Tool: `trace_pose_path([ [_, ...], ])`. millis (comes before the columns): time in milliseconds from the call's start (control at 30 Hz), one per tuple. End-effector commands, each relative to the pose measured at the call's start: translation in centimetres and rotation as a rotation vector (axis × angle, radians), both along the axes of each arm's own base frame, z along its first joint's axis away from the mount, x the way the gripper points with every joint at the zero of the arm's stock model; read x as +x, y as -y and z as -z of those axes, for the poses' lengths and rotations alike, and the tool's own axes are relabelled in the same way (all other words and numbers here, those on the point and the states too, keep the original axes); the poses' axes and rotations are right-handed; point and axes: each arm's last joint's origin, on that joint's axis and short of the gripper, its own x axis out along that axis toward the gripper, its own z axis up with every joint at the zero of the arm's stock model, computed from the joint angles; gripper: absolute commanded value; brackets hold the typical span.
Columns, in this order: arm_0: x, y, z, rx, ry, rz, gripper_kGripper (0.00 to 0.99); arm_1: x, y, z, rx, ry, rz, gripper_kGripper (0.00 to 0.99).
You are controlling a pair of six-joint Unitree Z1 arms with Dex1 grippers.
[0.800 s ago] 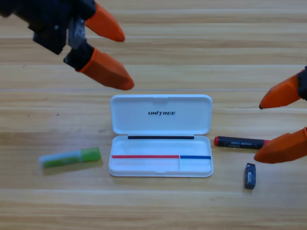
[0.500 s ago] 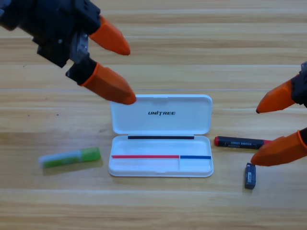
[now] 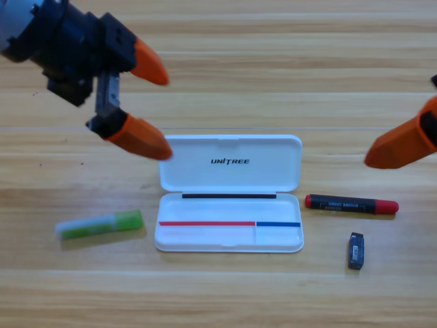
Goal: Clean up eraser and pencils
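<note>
Right hand (image 3: pixel 403 145) pulled back to edge, state unclear; left hand (image 3: pixel 156 109) spread. Black pencil (image 3: pixel 351 204) lies left-right, eraser (image 3: pixel 356 251) top-bottom.

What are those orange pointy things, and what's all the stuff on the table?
They are the pinching fingers of two robot arms. One camera looks straight down on a wooden table. The left gripper hangs open at the upper left, holding nothing. Only one orange tip of the right gripper shows at the right edge. In the middle lies an open white case. The green pencil lies left of it. The black pencil and the small eraser lie to its right. Nothing is packed away yet.
</note>
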Motion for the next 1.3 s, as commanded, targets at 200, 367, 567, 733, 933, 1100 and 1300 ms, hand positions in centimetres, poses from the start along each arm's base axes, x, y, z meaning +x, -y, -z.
trace_pose_path([
  [200, 3.3, -5.3, 1.5, 0.404, 0.193, -0.142, 0.962, 6.0, -6.2, 11.0, -0.329, -0.442, 0.326, 0.990],
  [367, 6.2, -6.5, 5.8, 0.511, 0.066, -0.136, 0.965, 8.0, -7.6, 14.5, -0.386, -0.500, 0.519, 0.982],
  [567, 6.5, -6.3, 10.6, 0.556, -0.043, -0.092, 0.977, 9.3, -7.4, 17.2, -0.431, -0.543, 0.696, 0.948],
  [733, 5.7, -6.8, 13.5, 0.559, -0.048, -0.089, 0.977, 9.5, -7.4, 18.3, -0.436, -0.595, 0.749, 0.894],
  [933, 5.2, -6.9, 15.5, 0.565, -0.061, -0.086, 0.976, 10.0, -7.7, 19.6, -0.437, -0.656, 0.750, 0.861],
  [1100, 5.3, -6.8, 16.5, 0.575, -0.081, -0.091, 0.976, 10.5, -7.6, 20.8, -0.450, -0.670, 0.753, 0.808],
  [1300, 5.0, -6.9, 17.3, 0.580, -0.093, -0.092, 0.976, 10.9, -7.4, 21.3, -0.444, -0.683, 0.708, 0.236],
])
